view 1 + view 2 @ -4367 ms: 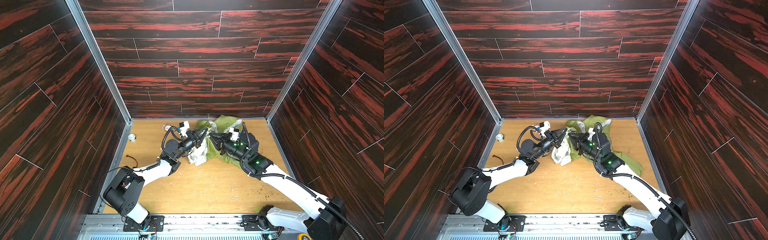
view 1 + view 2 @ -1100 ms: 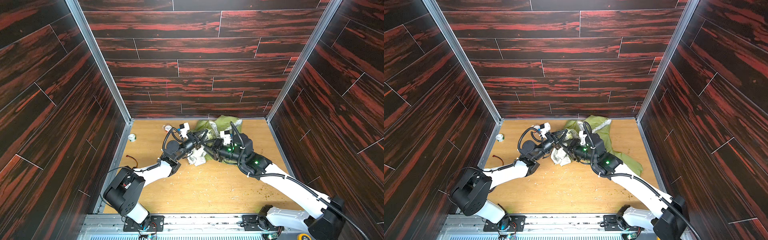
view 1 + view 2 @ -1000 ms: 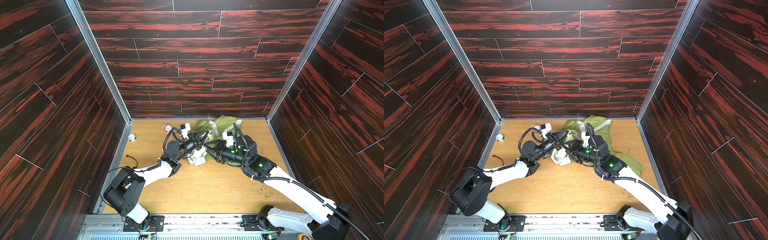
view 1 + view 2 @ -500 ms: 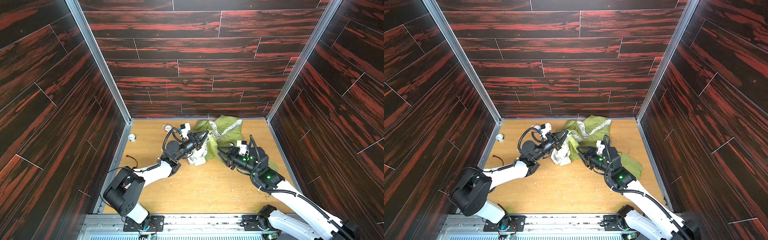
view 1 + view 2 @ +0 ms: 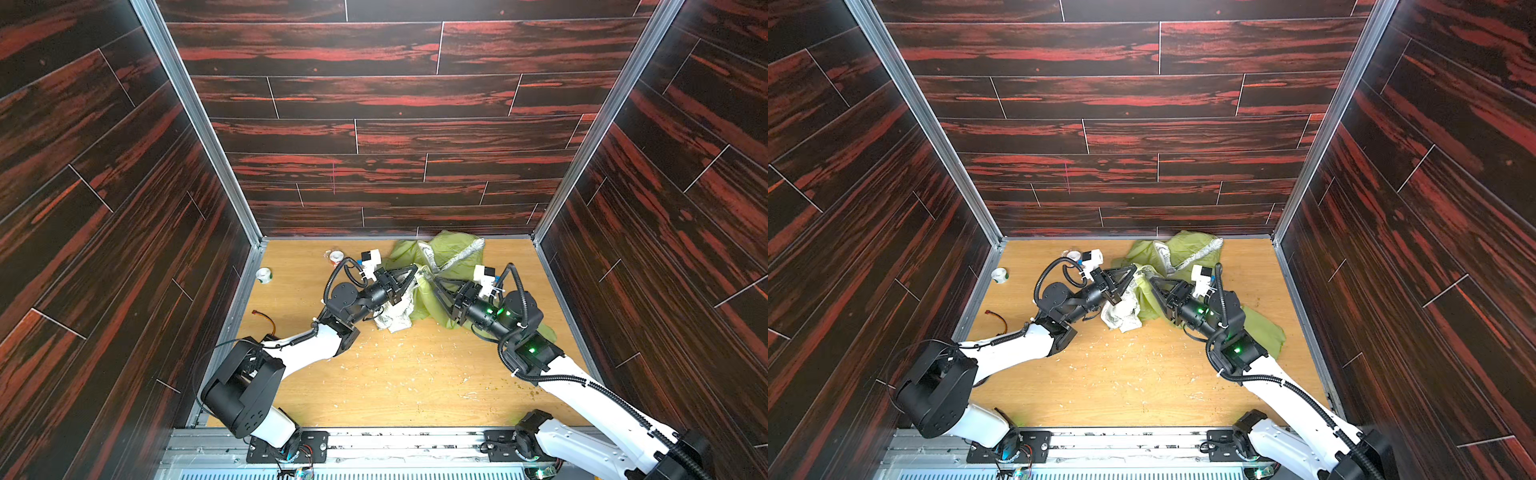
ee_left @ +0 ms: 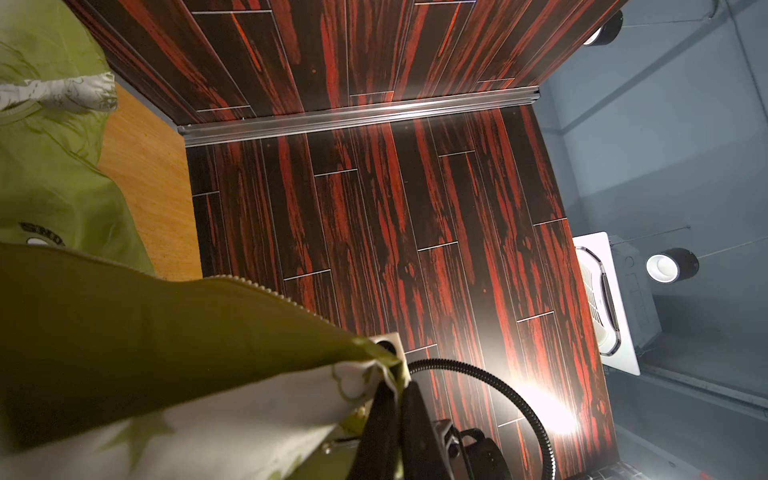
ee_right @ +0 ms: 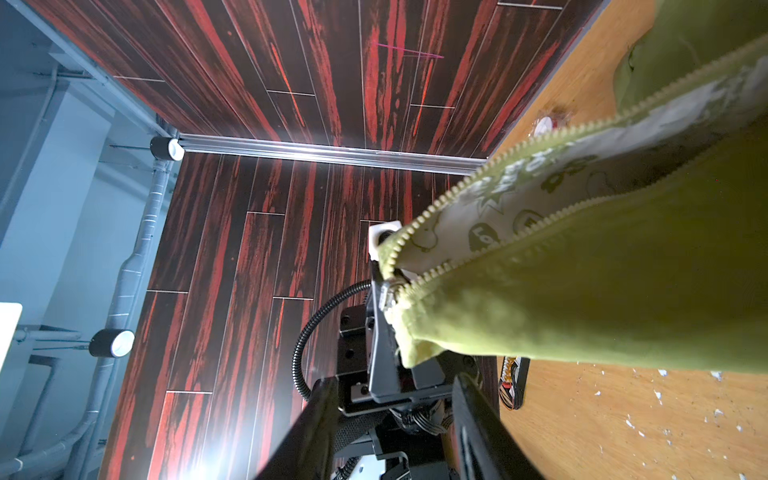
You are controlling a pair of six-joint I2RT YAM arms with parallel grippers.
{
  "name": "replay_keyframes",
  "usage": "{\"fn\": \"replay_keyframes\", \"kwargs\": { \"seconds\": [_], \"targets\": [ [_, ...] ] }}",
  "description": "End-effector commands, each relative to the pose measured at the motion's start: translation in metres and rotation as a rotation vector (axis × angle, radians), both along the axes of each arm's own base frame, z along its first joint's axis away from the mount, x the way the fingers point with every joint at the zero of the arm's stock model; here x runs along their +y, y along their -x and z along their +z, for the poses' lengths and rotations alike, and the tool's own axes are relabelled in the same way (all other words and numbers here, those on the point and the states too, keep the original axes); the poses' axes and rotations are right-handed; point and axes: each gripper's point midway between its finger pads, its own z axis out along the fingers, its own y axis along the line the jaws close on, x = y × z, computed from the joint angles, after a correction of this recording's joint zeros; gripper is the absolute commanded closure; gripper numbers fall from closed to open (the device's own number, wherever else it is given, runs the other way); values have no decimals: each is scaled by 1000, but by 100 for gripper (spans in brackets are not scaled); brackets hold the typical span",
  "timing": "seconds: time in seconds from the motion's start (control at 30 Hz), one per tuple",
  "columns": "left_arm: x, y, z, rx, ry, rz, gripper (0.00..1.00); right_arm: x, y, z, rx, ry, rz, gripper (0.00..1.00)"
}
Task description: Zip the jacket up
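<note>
Directly ahead of the empty, parted right gripper point(image 5: 436, 286), the left gripper point(image 5: 413, 272) pinches the jacket point(image 5: 449, 253) at its zipper point(image 7: 478, 174) end.

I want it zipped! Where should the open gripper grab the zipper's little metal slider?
Pinch the slider from the side of the right gripper: it sits where both tooth rows meet at the jacket corner, and the shut left gripper holds the fabric from the other side.

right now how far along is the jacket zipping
Done: left claw pinches the jacket where both tooth rows meet the slider. In hand: right claw stands open, holding nothing. Left: pull the slider along; the rows beyond it gape over pale lining.
</note>
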Motion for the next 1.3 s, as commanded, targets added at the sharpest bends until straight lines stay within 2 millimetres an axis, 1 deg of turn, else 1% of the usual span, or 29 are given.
{"fn": "replay_keyframes", "kwargs": {
  "seconds": [0.0,0.17,0.43,0.63,0.8,1.03,1.2,1.27],
  "targets": [
    [3,10,37,-71,66,-27,100,3,-5,9,-31,-3,10,53],
    [4,10,41,-68,78,-27,100,12,-13,1,-12,-14,44,57],
    [3,8,39,-57,81,-32,100,24,-21,8,-38,-23,84,63],
    [1,7,39,-56,86,-35,100,26,-23,11,-47,-30,90,66],
    [1,7,41,-58,87,-38,100,30,-23,12,-52,-33,107,74],
    [1,7,39,-53,79,-39,100,32,-24,17,-65,-40,116,81],
    [-1,6,38,-48,76,-39,100,35,-24,21,-78,-45,131,87],
    [-1,5,38,-48,76,-40,100,36,-24,21,-77,-42,137,91]
  ]
}}
